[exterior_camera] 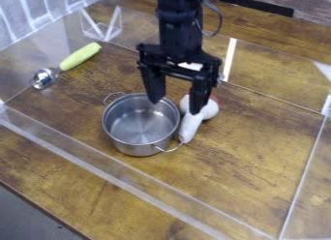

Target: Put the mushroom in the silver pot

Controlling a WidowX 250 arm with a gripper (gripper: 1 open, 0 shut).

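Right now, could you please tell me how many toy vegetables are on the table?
1: the mushroom lies just right of the silver pot, and the yellow-green thing at the far left is a scoop's handle. Nothing seems hidden.
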